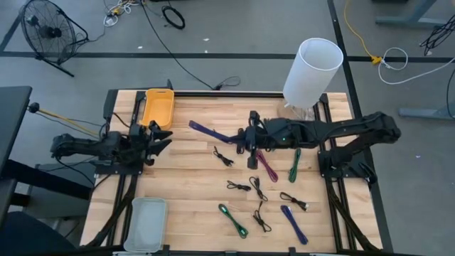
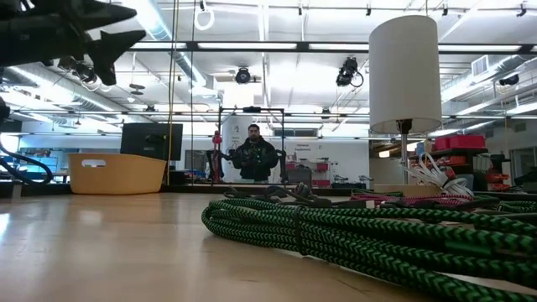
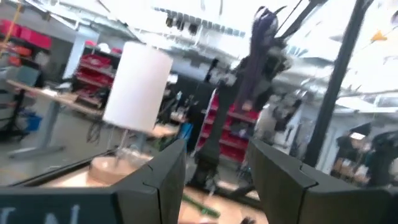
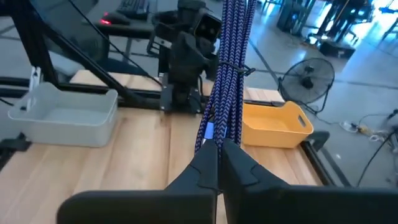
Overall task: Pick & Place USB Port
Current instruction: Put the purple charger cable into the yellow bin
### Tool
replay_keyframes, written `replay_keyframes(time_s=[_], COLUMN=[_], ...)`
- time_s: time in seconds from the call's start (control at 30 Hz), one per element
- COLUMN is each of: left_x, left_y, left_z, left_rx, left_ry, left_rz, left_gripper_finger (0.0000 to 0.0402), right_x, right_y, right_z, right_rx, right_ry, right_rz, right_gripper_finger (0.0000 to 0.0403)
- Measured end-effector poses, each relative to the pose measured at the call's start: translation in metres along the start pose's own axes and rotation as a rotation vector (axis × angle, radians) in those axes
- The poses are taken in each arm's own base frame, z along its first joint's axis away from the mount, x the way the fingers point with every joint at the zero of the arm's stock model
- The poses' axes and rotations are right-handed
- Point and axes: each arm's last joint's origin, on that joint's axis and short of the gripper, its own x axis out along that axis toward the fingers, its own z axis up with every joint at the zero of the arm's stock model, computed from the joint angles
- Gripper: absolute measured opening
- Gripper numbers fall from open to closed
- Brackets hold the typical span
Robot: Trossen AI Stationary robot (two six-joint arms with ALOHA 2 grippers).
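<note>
The right gripper (image 4: 217,152) is clamped on a bundled blue-purple USB cable (image 4: 229,68), held above the table short of the yellow bin (image 4: 273,124); a good handover keeps the bundle held out until the left gripper closes on it. The left gripper (image 1: 158,137), fingers apart, is moving near the bin to take the cable, so approach room there looks tight.
</note>
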Motion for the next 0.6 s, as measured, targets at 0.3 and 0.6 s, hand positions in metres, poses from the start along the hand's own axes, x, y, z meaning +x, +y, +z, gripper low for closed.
replay_keyframes(time_s=[0.3,0.6], left_x=[0.055,0.134], left_y=[-0.027,-0.059], left_z=[0.037,0.061], left_rx=[0.136,0.279], left_ry=[0.005,0.053], left_rz=[-0.043,-0.098], left_gripper_finger=[0.0179,0.0179], right_x=[0.001,0.001], right_y=[0.003,0.003], right_z=[0.006,0.006], right_rx=[-0.027,-0.04], right_ry=[-0.065,-0.063], right_rz=[-0.02,-0.019], right_gripper_finger=[0.0,0.0])
